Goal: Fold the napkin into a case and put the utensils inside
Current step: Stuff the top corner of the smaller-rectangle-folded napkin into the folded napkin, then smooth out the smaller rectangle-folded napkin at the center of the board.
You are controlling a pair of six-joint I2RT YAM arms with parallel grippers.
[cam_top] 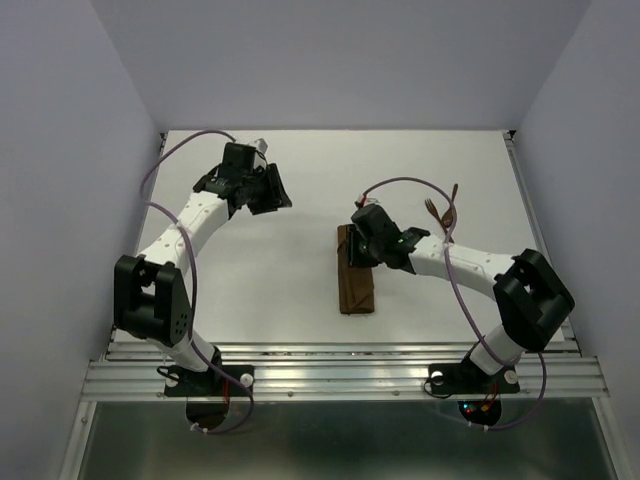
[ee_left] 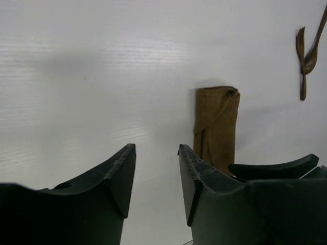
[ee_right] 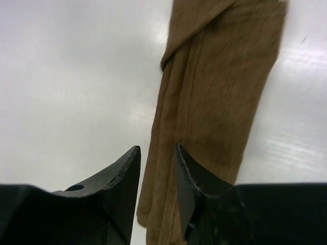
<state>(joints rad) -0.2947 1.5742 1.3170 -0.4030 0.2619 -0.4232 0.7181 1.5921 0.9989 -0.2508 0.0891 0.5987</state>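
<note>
My right gripper (ee_right: 157, 176) hangs low over the far end of the case (ee_right: 219, 92). Its fingers (ee_right: 125, 178) are parted by a narrow gap and clamp on nothing. The brown cloth lies flat beneath that gap and runs on under one of the fingers. The case is a narrow, layered strip with its long side pointing away from my bases. At its far end one layer is folded slantwise across the rest. It rests on the white table (cam_top: 250, 290).

My left gripper (ee_left: 156, 176) is well to the left of the case and a little beyond its far end. Its jaws are about half open, with only bare tabletop between them, so that hand is released and empty.

The fork (ee_left: 301, 46) and the spoon (ee_left: 310, 60) lie to the right of the case and beyond its far end, well apart from it. They cross and touch each other, and neither one is tucked inside the cloth.
</note>
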